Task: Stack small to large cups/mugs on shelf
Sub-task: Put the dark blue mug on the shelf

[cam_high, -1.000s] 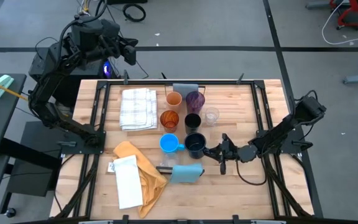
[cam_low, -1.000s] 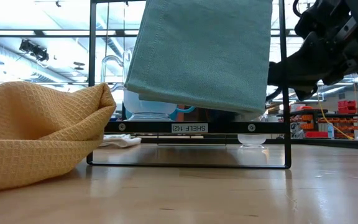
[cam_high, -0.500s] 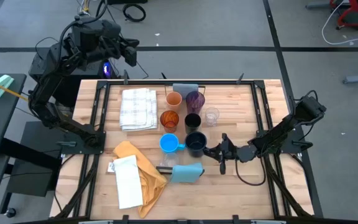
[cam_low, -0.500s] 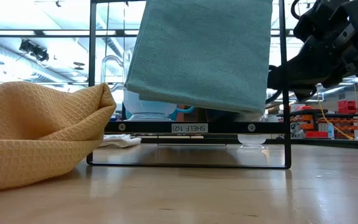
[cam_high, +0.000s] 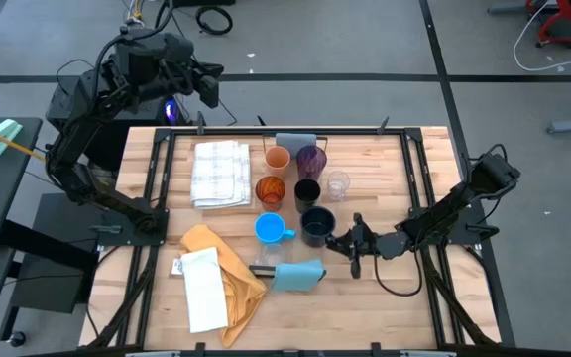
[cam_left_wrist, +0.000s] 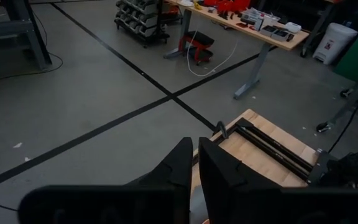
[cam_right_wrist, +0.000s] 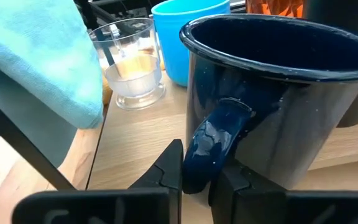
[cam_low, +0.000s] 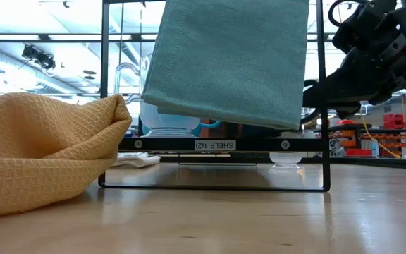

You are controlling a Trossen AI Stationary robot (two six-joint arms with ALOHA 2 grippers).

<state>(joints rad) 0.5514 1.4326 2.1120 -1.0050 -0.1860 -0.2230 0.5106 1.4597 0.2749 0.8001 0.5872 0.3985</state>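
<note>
Progress: early, by my reading. Seven vessels stand grouped mid-desk, none nested yet. Orange cup (cam_high: 278,157) and purple cup (cam_high: 311,159) at the far end, amber cup (cam_high: 270,189), black cup (cam_high: 307,192) and clear glass (cam_high: 336,184) in the middle, blue mug (cam_high: 270,229) and navy mug (cam_high: 315,227) nearest. Whether they rest on the shelf plank I cannot tell from above.

Right gripper (cam_right_wrist: 197,168) is low at the navy mug's right side; fingers clamped on its handle (cam_right_wrist: 219,140), mug upright, base seemingly on the wood. Everything about sorting by size remains.

Left gripper (cam_left_wrist: 194,163) waits high off the desk's far-left corner, fingers together, holding nothing.

Surroundings: teal cloth (cam_high: 297,275) draped over a black wire rack (cam_low: 213,144) just near-side of the mugs, a second glass (cam_right_wrist: 132,71) beside it, yellow cloth (cam_high: 224,268) and white towel (cam_high: 220,173) to the left. Blue mug and black cup crowd the navy mug; lifting it clear needs care.
</note>
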